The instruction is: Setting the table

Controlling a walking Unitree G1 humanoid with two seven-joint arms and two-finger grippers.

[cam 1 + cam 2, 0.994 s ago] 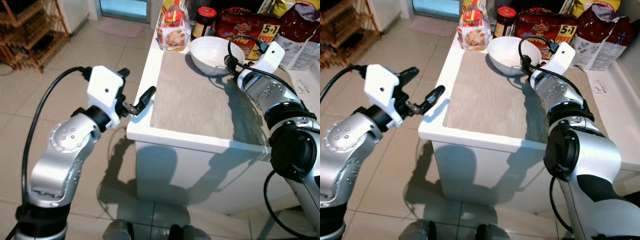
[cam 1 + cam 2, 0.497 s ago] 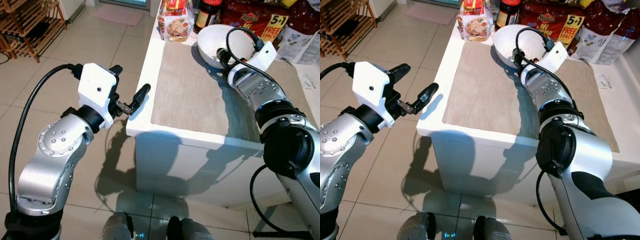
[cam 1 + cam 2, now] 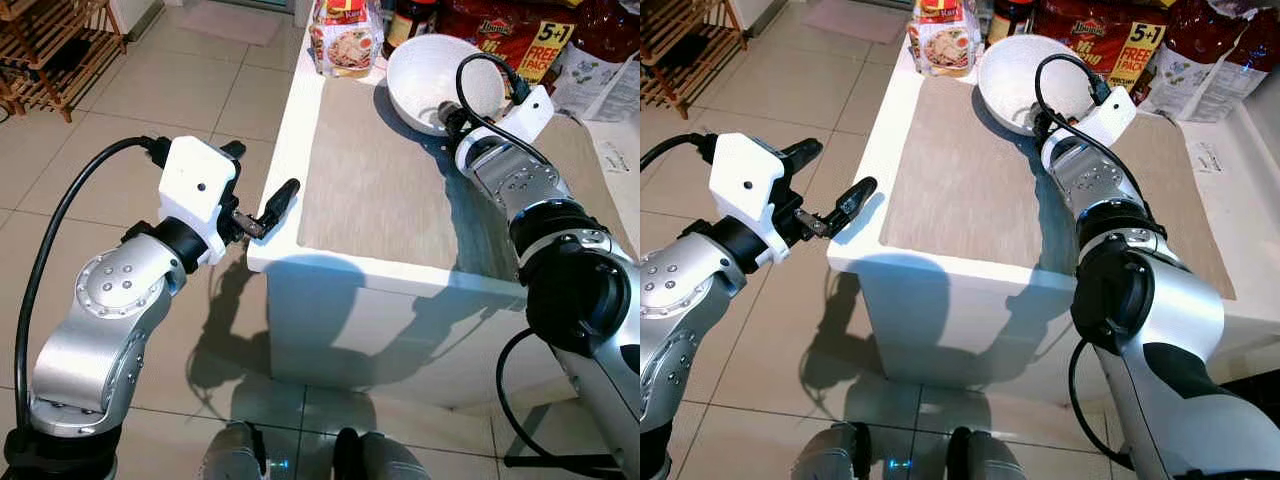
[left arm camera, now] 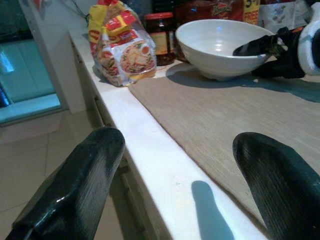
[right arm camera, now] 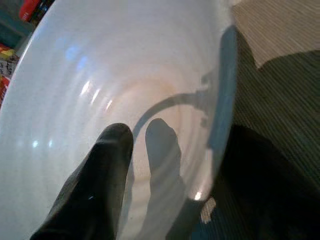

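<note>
While one white bowl (image 3: 435,68) sits tilted at the upper centre of the head views, the right hand (image 3: 1045,122) straddles its near rim: one black finger (image 5: 95,190) lies inside the glossy, smoothly curved basin, and the other finger looks to be outside, under the wall. The bowl is round, glazed, and faintly ringed inside. It rests at the far end of one beige placemat (image 3: 390,190), a rectangular woven cloth with a fine ribbed texture that covers most of the white desk (image 3: 865,235), whose top is smooth with a squared edge.

Along the top of the frame, behind the bowl, stand the groceries. There is one crinkled plastic noodle packet (image 4: 122,47) in yellow and red, one dark glass jar (image 4: 160,31) with a red lid, and one large red snack bag (image 3: 510,35) marked "5+1 FREE". At the upper right are two more glossy bags (image 3: 1205,55).

At the left of the frame, the left hand (image 3: 255,195) hovers off the desk's near left corner, over the pale tiled floor (image 3: 120,130), its two long black fingers spread wide and holding nothing. One slatted wooden rack (image 3: 50,40) stands in the upper left corner.
</note>
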